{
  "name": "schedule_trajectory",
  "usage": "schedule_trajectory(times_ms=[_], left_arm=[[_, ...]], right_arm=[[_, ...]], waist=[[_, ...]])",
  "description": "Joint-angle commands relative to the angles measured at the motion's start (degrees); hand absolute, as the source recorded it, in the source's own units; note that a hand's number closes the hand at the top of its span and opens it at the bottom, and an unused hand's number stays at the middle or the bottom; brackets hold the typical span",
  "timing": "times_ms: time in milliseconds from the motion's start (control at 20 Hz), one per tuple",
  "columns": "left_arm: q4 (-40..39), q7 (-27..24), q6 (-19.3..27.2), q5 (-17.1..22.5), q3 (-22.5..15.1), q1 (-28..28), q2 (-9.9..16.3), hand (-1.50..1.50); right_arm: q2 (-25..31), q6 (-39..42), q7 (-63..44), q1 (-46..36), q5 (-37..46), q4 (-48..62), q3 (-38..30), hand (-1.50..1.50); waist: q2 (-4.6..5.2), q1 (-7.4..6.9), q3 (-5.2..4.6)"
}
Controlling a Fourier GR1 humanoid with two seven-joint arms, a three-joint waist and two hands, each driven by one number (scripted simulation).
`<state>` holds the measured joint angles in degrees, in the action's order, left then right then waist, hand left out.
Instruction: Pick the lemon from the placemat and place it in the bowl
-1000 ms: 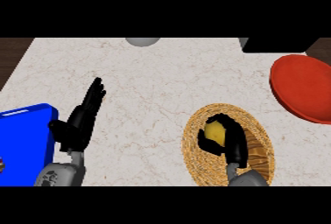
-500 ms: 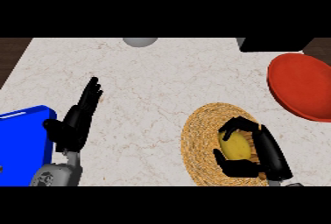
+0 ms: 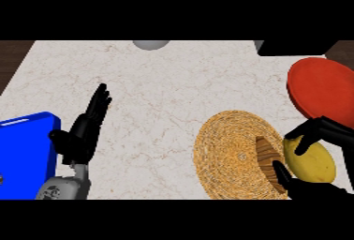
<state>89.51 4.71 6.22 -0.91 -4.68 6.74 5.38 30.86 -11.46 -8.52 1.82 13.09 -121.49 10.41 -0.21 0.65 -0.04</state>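
the lemon (image 3: 311, 161) is yellow and smooth, shaped like an egg. it sits at the right edge of the round woven placemat (image 3: 235, 154), partly past its rim, with black fingers curled round its top and bottom. the placemat is straw-colored, with rings of weave, and lies flat on the pale counter. the bowl (image 3: 319, 91) is red and round, up and to the right, near the placemat.

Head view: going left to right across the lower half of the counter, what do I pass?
Blue flat-edged container → open black left hand → round woven straw placemat → yellow lemon, held in the curled black right hand.
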Motion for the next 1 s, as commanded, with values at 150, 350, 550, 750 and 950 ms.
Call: schedule_trajectory(times_ms=[150,350,550,750,950], left_arm=[[-1.37,-0.22,-0.79,-0.47,0.25,1.17,-0.14,0.00],[2.97,0.29,-3.14,0.32,0.13,-2.64,1.36,0.00],[-2.07,-0.61,-1.19,-0.50,1.05,2.45,-0.68,0.00],[-3.26,-1.42,-2.74,0.84,3.37,3.39,0.64,0.00],[-2.77,-1.03,-3.22,0.64,2.52,2.85,0.48,0.00]], right_arm=[[4.74,6.99,-18.13,-11.87,-2.29,-3.89,-10.59,1.50],[3.53,8.16,-25.25,-18.74,-1.69,-1.76,-11.94,1.50],[4.09,8.76,-26.14,-29.65,1.10,9.82,-11.50,1.50],[6.23,13.18,-20.28,-28.10,-3.07,16.66,-18.34,1.50],[7.33,11.20,-14.76,-28.75,7.17,26.44,-14.30,1.50]], waist=[[0.17,-0.77,-0.01],[0.15,-1.16,0.00],[0.37,-1.47,-0.02],[0.31,-0.96,0.02],[0.50,-1.50,0.02]])
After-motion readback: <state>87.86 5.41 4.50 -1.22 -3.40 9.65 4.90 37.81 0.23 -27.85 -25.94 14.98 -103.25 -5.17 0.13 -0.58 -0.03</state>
